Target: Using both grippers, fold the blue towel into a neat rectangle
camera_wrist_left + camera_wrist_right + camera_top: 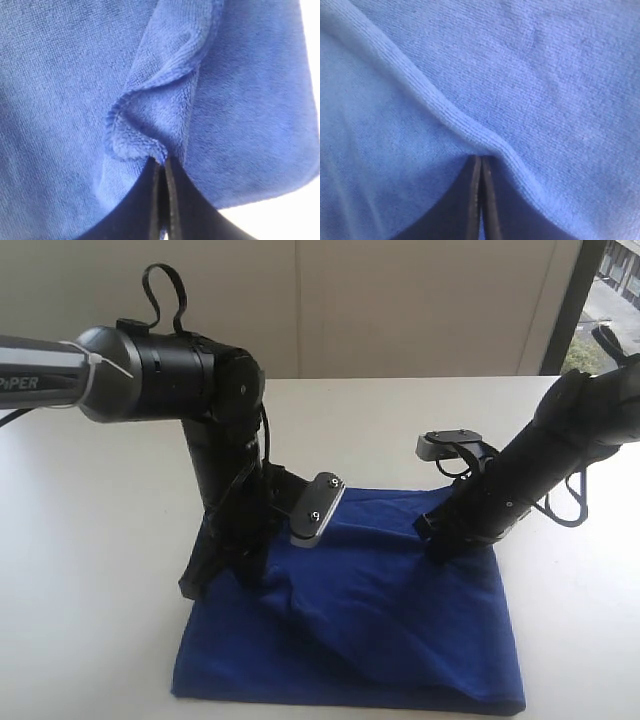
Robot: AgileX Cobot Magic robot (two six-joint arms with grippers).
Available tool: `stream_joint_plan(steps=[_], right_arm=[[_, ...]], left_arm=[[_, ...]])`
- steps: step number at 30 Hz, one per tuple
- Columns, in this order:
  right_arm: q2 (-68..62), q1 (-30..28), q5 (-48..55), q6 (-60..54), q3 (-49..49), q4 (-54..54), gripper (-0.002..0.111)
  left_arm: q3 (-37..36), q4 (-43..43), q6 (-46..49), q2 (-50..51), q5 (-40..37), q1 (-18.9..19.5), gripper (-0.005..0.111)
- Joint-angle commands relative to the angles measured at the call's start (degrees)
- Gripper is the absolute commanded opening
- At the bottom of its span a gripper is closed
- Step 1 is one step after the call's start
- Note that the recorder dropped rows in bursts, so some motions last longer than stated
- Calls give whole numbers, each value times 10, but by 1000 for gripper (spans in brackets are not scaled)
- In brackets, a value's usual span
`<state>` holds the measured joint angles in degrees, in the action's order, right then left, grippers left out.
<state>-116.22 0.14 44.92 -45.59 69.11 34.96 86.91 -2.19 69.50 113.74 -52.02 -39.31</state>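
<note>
The blue towel (400, 610) is spread on the white table (90, 540), rumpled, with a diagonal fold running across it. The jaws of the left gripper (161, 170) are closed on a curled, hemmed edge of the cloth at its left side. The jaws of the right gripper (481, 165) are pinched shut on a raised ridge of the towel near its far right corner.

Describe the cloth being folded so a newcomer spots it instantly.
On the white table, toward the exterior camera, lies the blue towel. It is the only cloth there, plain deep blue, with the left hand and right hand each shut on a ridge of it.
</note>
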Motion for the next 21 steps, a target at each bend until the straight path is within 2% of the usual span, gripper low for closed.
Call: stream_joint_plan(steps=[1,10,21], right_arm=[[-6,-1,2,-8,0,-6,0],[-6,-1,2,-8,0,-6,0],[-6,-1,4,-8,0,-6,0]], left_arm=[[2,-3,14,-17,-60,-1,0],[-2,-3,18,-18,-127,-1,0],[-2,2,8,-18,-171,-1,0]])
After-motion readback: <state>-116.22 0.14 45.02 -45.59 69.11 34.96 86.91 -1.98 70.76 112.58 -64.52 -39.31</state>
